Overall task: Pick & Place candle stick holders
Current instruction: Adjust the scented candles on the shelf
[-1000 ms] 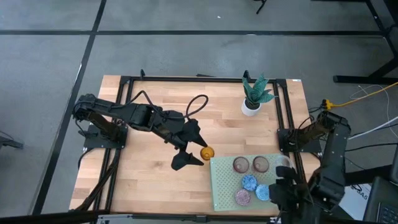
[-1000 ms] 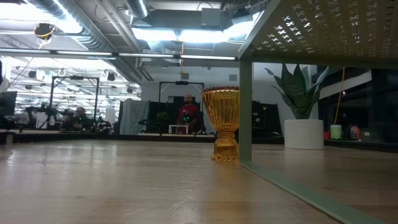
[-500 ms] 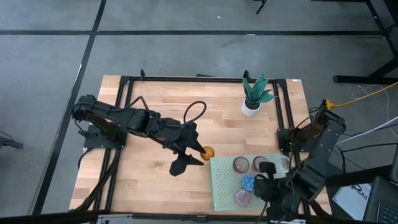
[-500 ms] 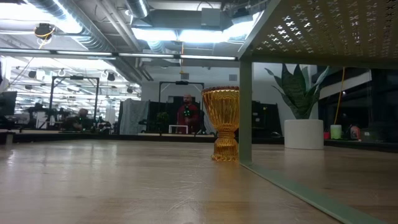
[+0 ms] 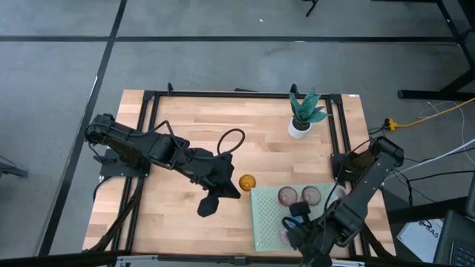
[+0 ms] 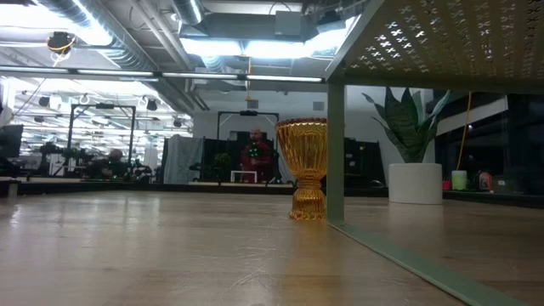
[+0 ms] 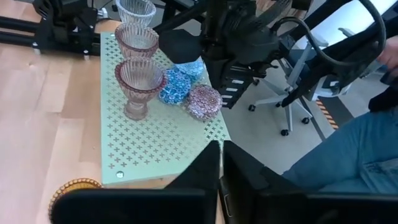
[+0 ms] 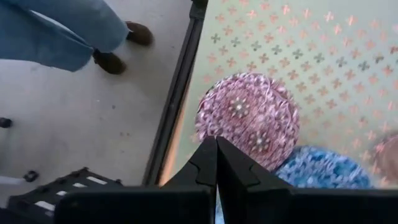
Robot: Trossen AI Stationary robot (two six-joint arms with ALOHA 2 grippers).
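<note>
An amber glass cup (image 5: 247,182) stands upright on the wood just off the far left corner of the pale green perforated mat (image 5: 267,215); it also shows in the low view (image 6: 308,170). On the mat stand two pinkish cups (image 7: 138,78), blue mosaic cups (image 7: 174,87) and a pink-purple mosaic cup (image 8: 249,118). My left gripper (image 5: 231,187) is shut and empty, just left of the amber cup. My right gripper (image 5: 292,222) is shut and hangs over the mat's near part, above the pink-purple cup and a blue cup (image 8: 317,168).
A white pot with a green plant (image 5: 300,122) stands at the far right. A black cable loop (image 5: 231,139) sticks out from my left arm. The mat is raised on legs (image 6: 336,153). A person's legs (image 8: 68,31) stand at the near edge.
My right gripper has swung in over the mat from the table's near right corner toward the left, and now covers the blue and purple cups. My left gripper has drawn back a little from the amber cup, toward the near left. The amber cup has stayed put.
</note>
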